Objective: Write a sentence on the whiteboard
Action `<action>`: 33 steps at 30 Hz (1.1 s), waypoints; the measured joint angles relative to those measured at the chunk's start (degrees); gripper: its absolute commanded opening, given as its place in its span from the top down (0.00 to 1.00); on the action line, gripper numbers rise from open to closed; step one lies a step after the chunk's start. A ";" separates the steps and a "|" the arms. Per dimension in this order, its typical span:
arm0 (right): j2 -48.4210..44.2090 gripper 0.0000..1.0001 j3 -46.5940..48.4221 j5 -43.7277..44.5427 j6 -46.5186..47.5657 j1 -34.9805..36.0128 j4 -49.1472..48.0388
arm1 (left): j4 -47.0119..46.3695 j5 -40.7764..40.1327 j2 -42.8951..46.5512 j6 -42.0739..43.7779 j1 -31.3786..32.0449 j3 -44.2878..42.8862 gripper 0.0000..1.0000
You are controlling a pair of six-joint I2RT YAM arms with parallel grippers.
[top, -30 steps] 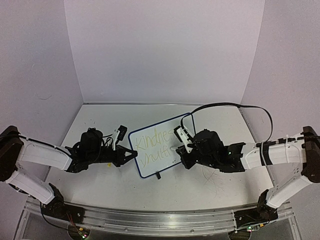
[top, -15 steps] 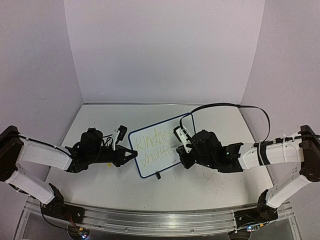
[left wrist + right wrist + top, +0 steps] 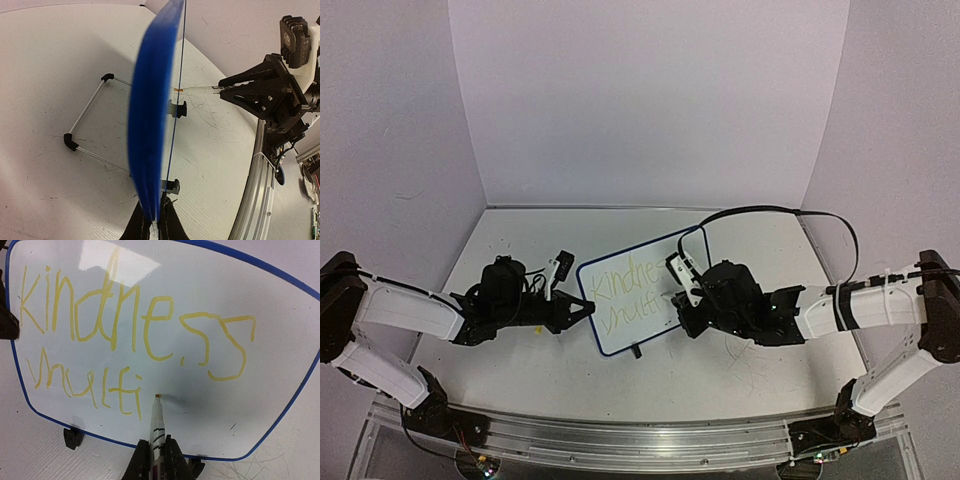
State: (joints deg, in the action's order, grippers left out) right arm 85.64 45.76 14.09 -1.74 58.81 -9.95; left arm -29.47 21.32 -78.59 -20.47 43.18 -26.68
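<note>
The whiteboard (image 3: 642, 335) stands tilted on the table between my two arms; its blue frame is a blurred band seen edge-on in the left wrist view (image 3: 150, 120). My left gripper (image 3: 583, 308) (image 3: 155, 222) is shut on the board's left edge. The sentence (image 3: 625, 290) (image 3: 135, 325) reads "kindness" over "multi" in yellow-green. My right gripper (image 3: 683, 300) (image 3: 156, 455) is shut on a white marker (image 3: 157, 422) (image 3: 200, 90). The marker's tip touches the board just right of "multi".
The board's wire stand (image 3: 85, 127) and black feet (image 3: 73, 436) rest on the scuffed table. A black cable (image 3: 780, 210) loops behind the right arm. A metal rail (image 3: 620, 445) runs along the near edge. Walls close in the back and sides.
The right arm has shifted slightly left with the marker. The left arm and the board have not moved.
</note>
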 measured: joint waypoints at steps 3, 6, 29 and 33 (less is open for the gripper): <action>0.14 1.00 0.02 0.17 -0.02 0.02 -0.12 | 0.02 -0.02 0.00 -0.02 0.00 0.00 1.00; 0.18 1.00 0.02 0.40 -0.19 0.09 -0.13 | 0.02 -0.04 0.00 -0.02 0.00 0.00 1.00; 1.77 1.00 -4.12 1.01 -5.13 3.03 1.54 | 0.00 0.00 0.00 0.00 0.00 0.00 1.00; 2.48 1.00 -4.17 0.98 -5.64 3.21 1.75 | 0.00 0.00 0.00 0.00 0.00 0.00 1.00</action>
State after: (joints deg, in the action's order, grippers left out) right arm 88.13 41.58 15.07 -7.38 62.02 -8.21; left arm -29.47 21.32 -78.59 -20.47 43.18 -26.68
